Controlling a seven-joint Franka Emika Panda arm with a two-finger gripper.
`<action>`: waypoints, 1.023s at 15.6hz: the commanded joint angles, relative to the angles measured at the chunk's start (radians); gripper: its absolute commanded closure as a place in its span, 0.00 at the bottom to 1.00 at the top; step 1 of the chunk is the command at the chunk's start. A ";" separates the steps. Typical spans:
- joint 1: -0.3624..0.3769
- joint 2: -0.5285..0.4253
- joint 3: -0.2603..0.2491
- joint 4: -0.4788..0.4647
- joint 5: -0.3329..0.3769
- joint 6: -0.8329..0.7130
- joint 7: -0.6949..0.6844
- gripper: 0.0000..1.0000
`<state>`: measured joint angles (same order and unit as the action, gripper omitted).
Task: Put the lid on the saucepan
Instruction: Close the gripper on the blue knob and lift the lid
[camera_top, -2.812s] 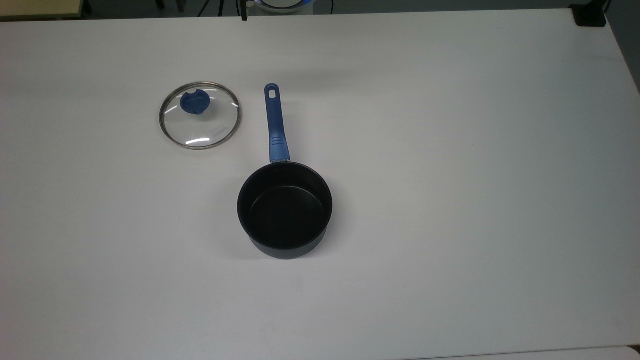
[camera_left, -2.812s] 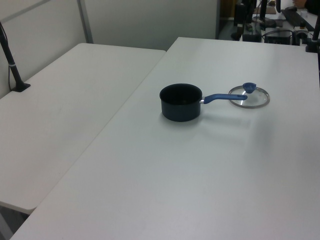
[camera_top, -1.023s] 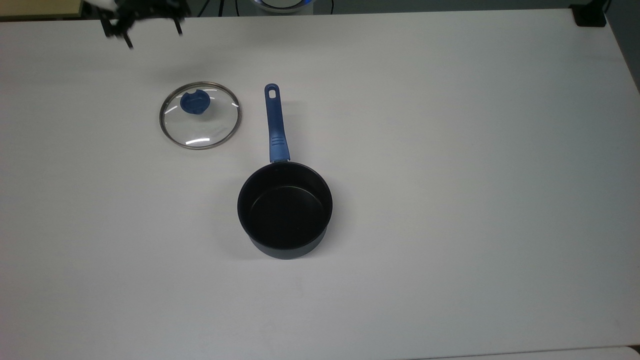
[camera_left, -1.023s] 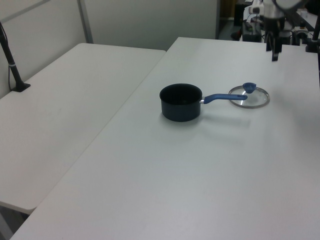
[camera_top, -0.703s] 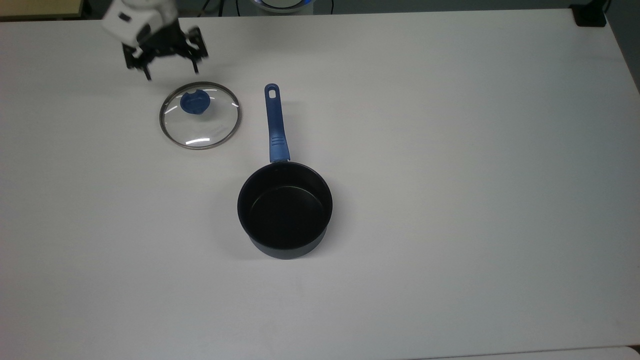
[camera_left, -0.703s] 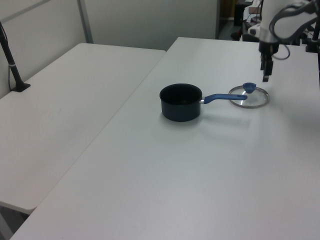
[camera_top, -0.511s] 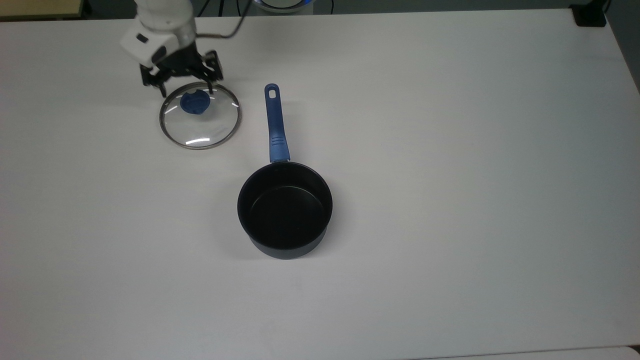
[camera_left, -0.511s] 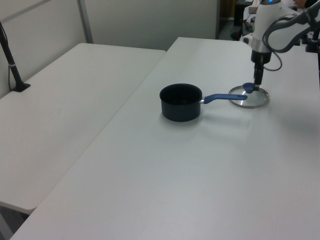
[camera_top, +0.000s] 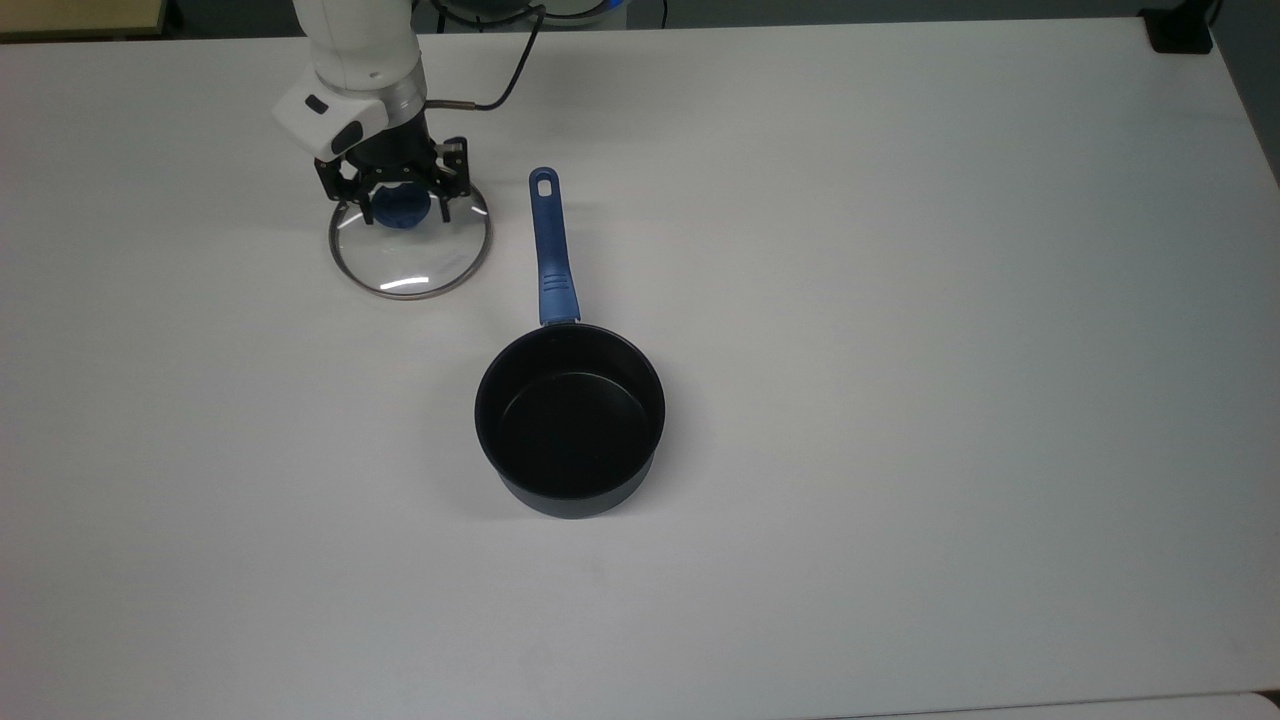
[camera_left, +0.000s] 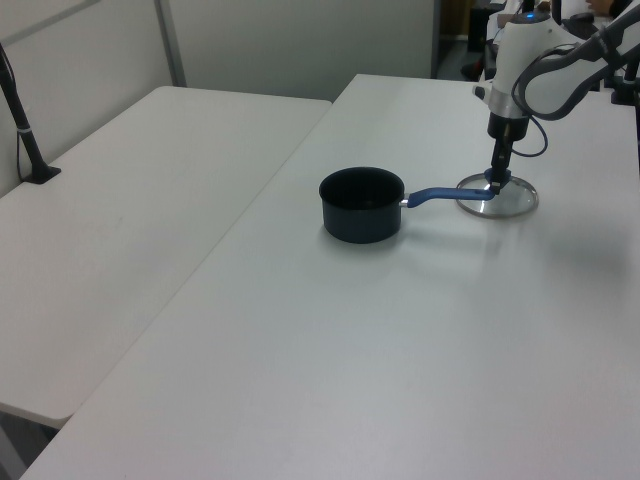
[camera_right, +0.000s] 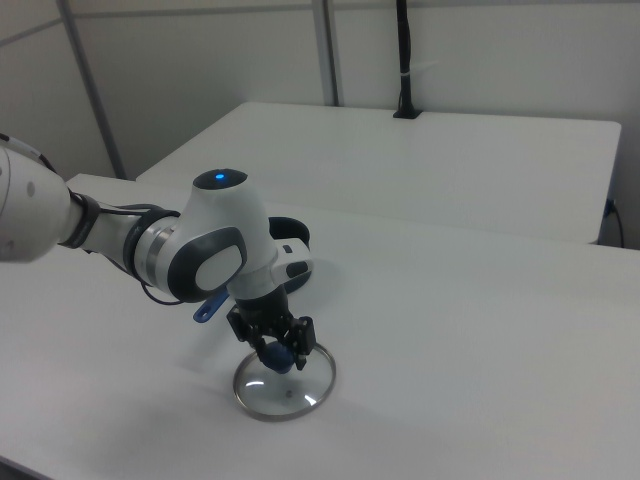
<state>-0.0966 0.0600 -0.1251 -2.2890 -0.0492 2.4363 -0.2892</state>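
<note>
Lid (camera_top: 410, 245) knob between claw (camera_top: 398, 207) fingers.

The arm (camera_right: 210, 250) is glossy white with rounded link housings and dark grey joint bands. A small blue light glows on top of the housing nearest the gripper. A black cable loops along the wrist. The gripper (camera_top: 396, 205) is black, with a white block just above it and two thin black fingers (camera_top: 446, 204).
</note>
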 joint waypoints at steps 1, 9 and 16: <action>-0.008 -0.005 0.002 0.051 0.014 -0.061 0.065 0.74; -0.042 0.044 0.002 0.501 0.017 -0.444 0.067 0.72; 0.113 0.305 0.050 0.857 0.000 -0.453 0.428 0.72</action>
<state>-0.0644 0.2225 -0.0686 -1.6098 -0.0451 2.0188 -0.0021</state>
